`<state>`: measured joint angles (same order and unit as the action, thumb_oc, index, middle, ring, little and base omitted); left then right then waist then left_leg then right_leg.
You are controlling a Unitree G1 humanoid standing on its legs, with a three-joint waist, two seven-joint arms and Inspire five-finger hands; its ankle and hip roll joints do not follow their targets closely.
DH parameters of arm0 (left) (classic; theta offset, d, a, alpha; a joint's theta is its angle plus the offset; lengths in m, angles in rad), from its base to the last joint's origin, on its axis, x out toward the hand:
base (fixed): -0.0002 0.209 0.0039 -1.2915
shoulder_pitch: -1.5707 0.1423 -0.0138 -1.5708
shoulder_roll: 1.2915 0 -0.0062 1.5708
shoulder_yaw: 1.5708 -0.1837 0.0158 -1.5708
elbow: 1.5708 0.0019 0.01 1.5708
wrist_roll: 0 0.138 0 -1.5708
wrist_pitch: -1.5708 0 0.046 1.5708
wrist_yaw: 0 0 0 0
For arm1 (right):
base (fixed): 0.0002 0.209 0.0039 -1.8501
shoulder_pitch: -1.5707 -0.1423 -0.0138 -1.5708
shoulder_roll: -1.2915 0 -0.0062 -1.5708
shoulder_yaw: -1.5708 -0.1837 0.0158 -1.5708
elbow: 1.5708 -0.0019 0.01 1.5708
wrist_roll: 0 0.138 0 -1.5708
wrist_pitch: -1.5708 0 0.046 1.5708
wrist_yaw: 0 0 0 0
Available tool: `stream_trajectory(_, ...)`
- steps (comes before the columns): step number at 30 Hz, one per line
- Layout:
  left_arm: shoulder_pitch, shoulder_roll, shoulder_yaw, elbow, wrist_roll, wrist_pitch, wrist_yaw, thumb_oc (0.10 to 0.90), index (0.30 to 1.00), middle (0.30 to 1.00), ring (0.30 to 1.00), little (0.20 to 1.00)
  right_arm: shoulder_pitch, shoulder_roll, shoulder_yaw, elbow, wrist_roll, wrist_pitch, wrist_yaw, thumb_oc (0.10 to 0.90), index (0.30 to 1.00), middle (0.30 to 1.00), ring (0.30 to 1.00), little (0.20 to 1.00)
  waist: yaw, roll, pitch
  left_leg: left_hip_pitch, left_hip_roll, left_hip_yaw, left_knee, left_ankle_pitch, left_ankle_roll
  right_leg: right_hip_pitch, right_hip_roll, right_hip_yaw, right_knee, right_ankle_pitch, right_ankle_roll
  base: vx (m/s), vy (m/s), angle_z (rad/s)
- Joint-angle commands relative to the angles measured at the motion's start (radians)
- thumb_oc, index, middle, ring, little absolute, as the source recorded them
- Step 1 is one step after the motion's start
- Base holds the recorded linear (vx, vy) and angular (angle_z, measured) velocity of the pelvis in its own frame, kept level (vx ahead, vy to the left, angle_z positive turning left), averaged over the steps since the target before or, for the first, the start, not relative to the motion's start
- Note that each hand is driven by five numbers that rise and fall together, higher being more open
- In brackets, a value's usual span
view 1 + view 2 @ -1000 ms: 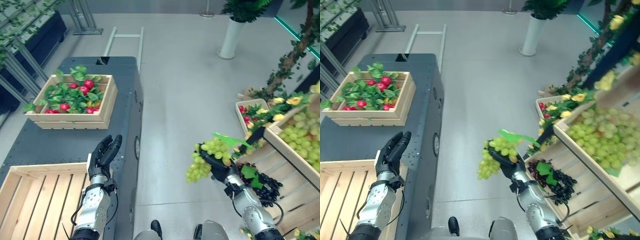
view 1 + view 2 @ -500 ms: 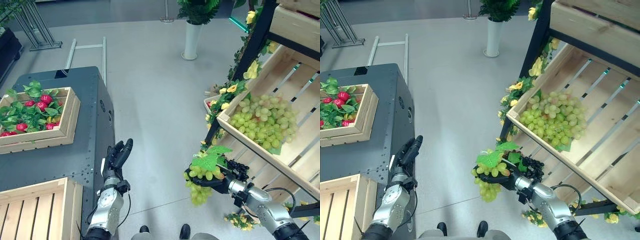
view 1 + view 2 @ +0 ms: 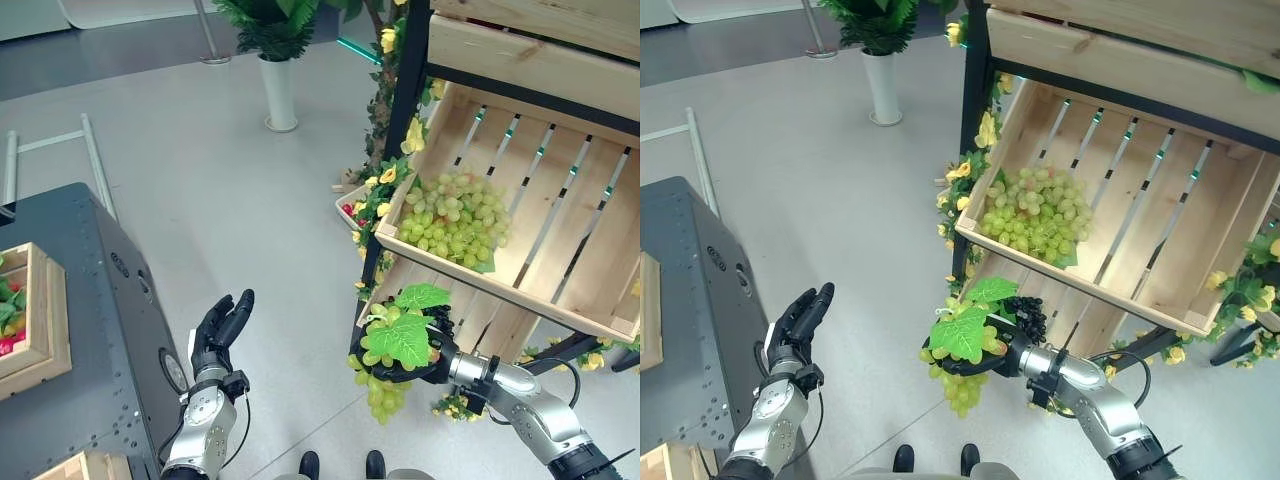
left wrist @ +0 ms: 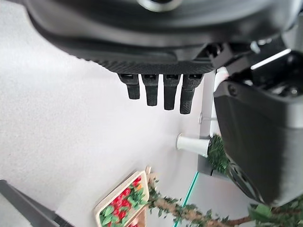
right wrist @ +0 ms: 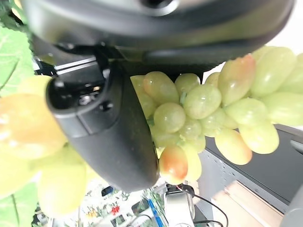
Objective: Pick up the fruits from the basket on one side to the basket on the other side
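A bunch of green grapes (image 3: 383, 358) with green leaves hangs from my right hand (image 3: 428, 369), which is shut on it, low in front of the wooden shelf. The right wrist view shows the grapes (image 5: 189, 113) pressed against the thumb (image 5: 109, 132). Just behind the hand lies a bunch of black grapes (image 3: 1026, 314) in the shelf's lower crate. Above it, a slanted wooden crate (image 3: 560, 230) holds a pile of green grapes (image 3: 455, 212). My left hand (image 3: 222, 325) is raised beside the grey table (image 3: 90, 330), open, with straight fingers (image 4: 156, 92).
A wooden crate (image 3: 35, 325) with red fruit and leaves sits on the grey table at the far left. A small basket (image 3: 350, 205) of red fruit lies on the floor by the shelf's black post (image 3: 400, 130). A white planter (image 3: 279, 92) stands further back.
The camera has swung right, bringing the shelf into full view. My right hand still holds the grape bunch, now close in front of the lower crate. The left hand stays open.
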<state>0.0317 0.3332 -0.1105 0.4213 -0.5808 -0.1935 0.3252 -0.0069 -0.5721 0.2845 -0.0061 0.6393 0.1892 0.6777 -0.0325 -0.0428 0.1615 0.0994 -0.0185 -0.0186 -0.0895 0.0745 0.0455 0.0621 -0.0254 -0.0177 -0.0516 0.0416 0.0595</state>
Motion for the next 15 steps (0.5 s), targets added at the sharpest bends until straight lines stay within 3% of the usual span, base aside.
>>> stream_trajectory(1,-0.115,0.046,-0.012,0.032,0.161,-0.110,0.047,0.800,0.900,0.900,0.900,0.900,-0.035,0.007,-0.107,-0.170,0.200,-0.115,0.029,0.400,0.300,0.300,0.300,0.300,-0.015,-0.004,-0.038,0.027,-0.045,0.018,0.006,-0.137,0.016,-0.010,-0.007,0.010,0.106,-0.056,0.027,-0.04,0.094,-0.16)
stream_trajectory(4,-0.124,0.068,-0.032,0.034,0.258,-0.115,0.096,0.800,0.900,0.900,0.900,0.900,-0.025,0.019,-0.123,-0.201,0.204,-0.149,0.024,0.400,0.300,0.300,0.300,0.300,-0.022,-0.005,-0.030,0.025,-0.042,0.050,0.002,-0.142,0.017,-0.037,-0.011,-0.011,0.119,-0.025,0.050,-0.08,0.074,-0.29)
stream_trajectory(5,-0.125,0.078,-0.028,0.031,0.290,-0.104,0.114,0.800,0.900,0.900,0.900,0.900,-0.031,0.025,-0.117,-0.191,0.178,-0.162,0.021,0.400,0.300,0.300,0.300,0.300,-0.015,-0.004,-0.025,0.026,-0.036,0.083,0.002,-0.144,0.017,-0.052,-0.024,-0.068,0.162,-0.020,0.063,-0.15,0.036,-0.78)
stream_trajectory(6,-0.118,0.093,-0.013,0.024,0.295,-0.094,0.128,0.800,0.900,0.900,0.900,0.900,-0.051,0.037,-0.098,-0.167,0.144,-0.167,0.019,0.400,0.300,0.300,0.300,0.300,0.002,0.005,-0.014,0.029,-0.022,0.134,0.002,-0.143,0.020,-0.065,-0.054,-0.149,0.267,-0.032,0.062,-0.14,0.027,-0.97)
stream_trajectory(8,-0.108,0.103,0.003,0.033,0.269,-0.093,0.110,0.800,0.900,0.900,0.900,0.900,-0.069,0.034,-0.087,-0.143,0.143,-0.174,0.022,0.400,0.300,0.300,0.300,0.300,0.013,0.010,-0.009,0.027,-0.014,0.166,0.002,-0.141,0.023,-0.069,-0.064,-0.176,0.344,-0.050,0.051,-0.13,0.001,-1.25)
stream_trajectory(10,-0.103,0.105,0.013,0.056,0.237,-0.093,0.080,0.800,0.900,0.900,0.900,0.900,-0.086,0.040,-0.079,-0.127,0.156,-0.182,0.040,0.400,0.300,0.300,0.300,0.300,0.027,0.010,-0.010,0.020,-0.008,0.193,0.012,-0.145,0.021,-0.045,-0.080,-0.209,0.341,-0.058,0.043,-0.10,-0.068,-1.06)
stream_trajectory(12,-0.107,0.099,0.014,0.074,0.226,-0.092,0.071,0.800,0.900,0.900,0.900,0.900,-0.100,0.050,-0.069,-0.122,0.158,-0.189,0.051,0.400,0.300,0.300,0.300,0.300,0.039,0.006,-0.009,0.018,-0.002,0.205,0.021,-0.147,0.011,0.006,-0.093,-0.239,0.258,-0.071,0.036,-0.06,-0.144,-0.82)
stream_trajectory(13,-0.114,0.092,0.011,0.095,0.223,-0.099,0.080,0.800,0.900,0.900,0.900,0.900,-0.121,0.060,-0.060,-0.117,0.156,-0.192,0.069,0.400,0.300,0.300,0.300,0.300,0.049,-0.001,-0.011,0.025,0.004,0.217,0.027,-0.162,-0.005,0.062,-0.109,-0.259,0.104,-0.074,0.044,-0.06,-0.199,-0.67)
stream_trajectory(15,-0.130,0.080,0.007,0.141,0.183,-0.071,0.085,0.800,0.900,0.900,0.900,0.900,-0.161,0.059,-0.063,-0.111,0.166,-0.150,0.041,0.400,0.300,0.300,0.300,0.300,0.053,-0.007,-0.020,0.018,0.016,0.235,0.024,-0.160,-0.013,0.065,-0.109,-0.247,0.023,-0.032,0.055,-0.09,-0.194,-0.91)
